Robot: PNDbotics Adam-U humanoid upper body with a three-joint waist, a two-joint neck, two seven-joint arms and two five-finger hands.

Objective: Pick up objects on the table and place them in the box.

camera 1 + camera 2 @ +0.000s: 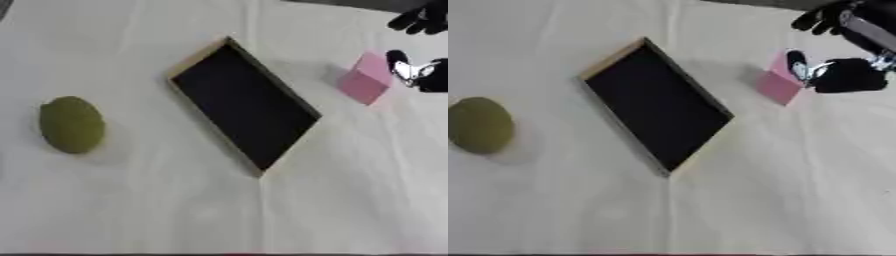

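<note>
With its fingers spread beside the pink block point(779, 82), the right hand point(846, 75) should straddle it squarely before closing, then carry it to the box point(658, 106).

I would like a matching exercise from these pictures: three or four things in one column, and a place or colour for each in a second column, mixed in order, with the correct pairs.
Things:
1. pink block
2. green round object
3. box
4. right hand

Descriptions:
A. lies far to the left on the table
B. black inside, with a light wooden rim, set askew in the middle
C. comes in from the upper right, at the block
D. stands right of the box, next to the thumb

Pairs: 1-D, 2-A, 3-B, 4-C
</note>
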